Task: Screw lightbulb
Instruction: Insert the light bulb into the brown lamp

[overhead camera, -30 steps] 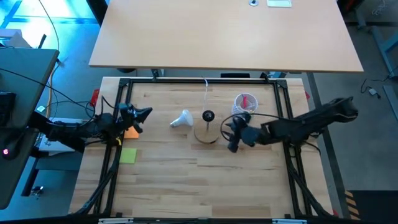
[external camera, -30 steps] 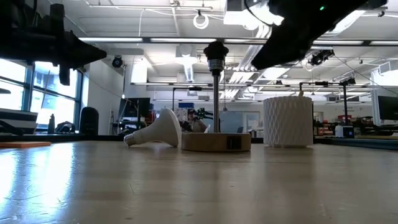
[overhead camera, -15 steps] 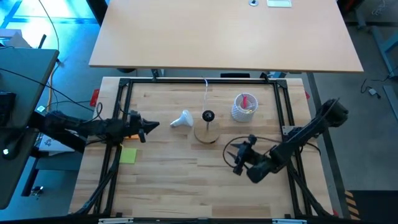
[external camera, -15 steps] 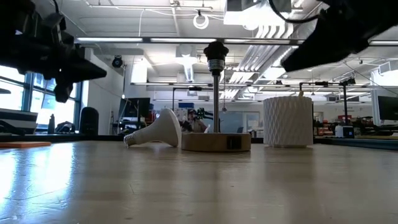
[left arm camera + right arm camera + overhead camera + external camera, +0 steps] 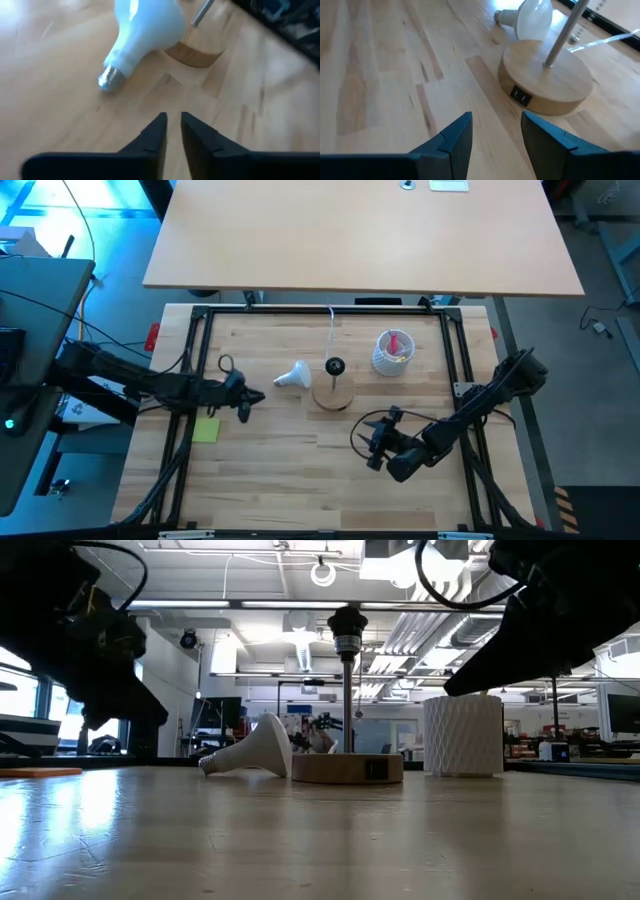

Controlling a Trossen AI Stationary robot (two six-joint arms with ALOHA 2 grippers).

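The white lightbulb [image 5: 292,374] lies on its side on the table, its globe [image 5: 145,25] close beside the round wooden lamp base [image 5: 333,394]. Its silvery screw neck [image 5: 110,79] points toward the table's left. A metal stem rises from the base to a black socket [image 5: 346,632]. My left gripper [image 5: 252,400] hovers left of the bulb and slightly nearer, tipped downward, its fingertips [image 5: 173,125] a narrow gap apart with nothing between. My right gripper [image 5: 374,446] stands open near the middle of the table, on the near side of the base, with nothing between its fingers [image 5: 495,131].
A white latticed cup [image 5: 391,353] with pink items stands at the far right of the lamp base. A yellow note [image 5: 206,430] lies by the left frame rail. A white cord [image 5: 332,330] runs from the base to the far edge. Bare wood lies along the near side.
My left gripper has gone right toward the lightbulb and sunk, tipping its fingers downward. My right gripper has drawn away from the lamp base toward the table's near edge and come down. The lightbulb and base have stayed where they were.
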